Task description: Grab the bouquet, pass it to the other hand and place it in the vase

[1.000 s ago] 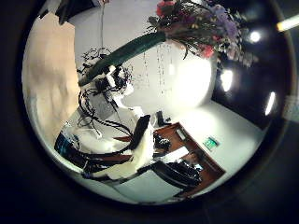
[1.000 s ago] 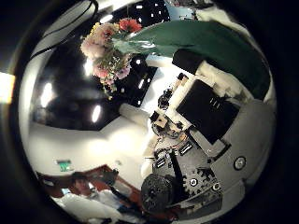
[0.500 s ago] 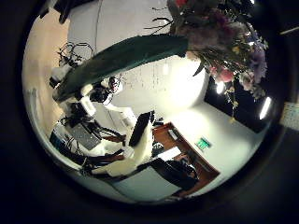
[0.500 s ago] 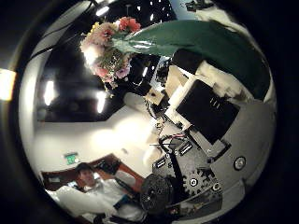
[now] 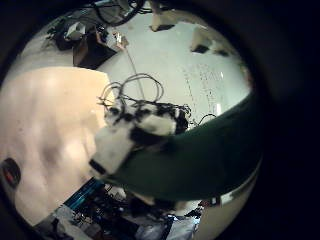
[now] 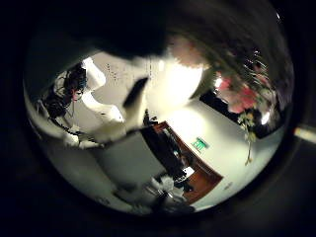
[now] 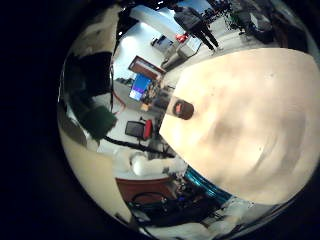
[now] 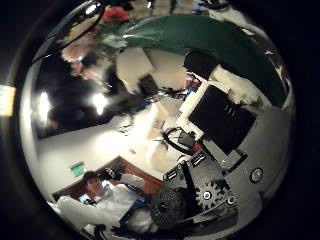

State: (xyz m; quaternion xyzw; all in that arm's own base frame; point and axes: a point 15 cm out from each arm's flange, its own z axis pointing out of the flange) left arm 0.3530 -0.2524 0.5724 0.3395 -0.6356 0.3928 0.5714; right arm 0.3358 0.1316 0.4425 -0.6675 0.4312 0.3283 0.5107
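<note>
The bouquet's wrapped stem point(image 8: 190, 35) runs across the right thumb side palm view, with its flowers point(image 8: 95, 50) at the far end. My right hand point(image 8: 230, 110) is curled on the wrap. My left hand point(image 8: 135, 70) is at the wrap, just behind the flowers. In the left little finger side palm view my right hand point(image 5: 140, 130) grips the wrap point(image 5: 205, 165). In the left thumb side palm view the wrap point(image 6: 128, 25) is very close and the flowers point(image 6: 242, 94) stick out past it.
The table top point(image 7: 250, 120) lies below the hands and also shows in the left little finger side palm view point(image 5: 50, 110). A small round thing point(image 5: 10, 172) sits on it near its edge. Room furniture is far behind.
My left hand has come in to the bouquet's wrap near the flowers. The wrap now lies much closer to the left palm. My right hand still holds the bouquet.
</note>
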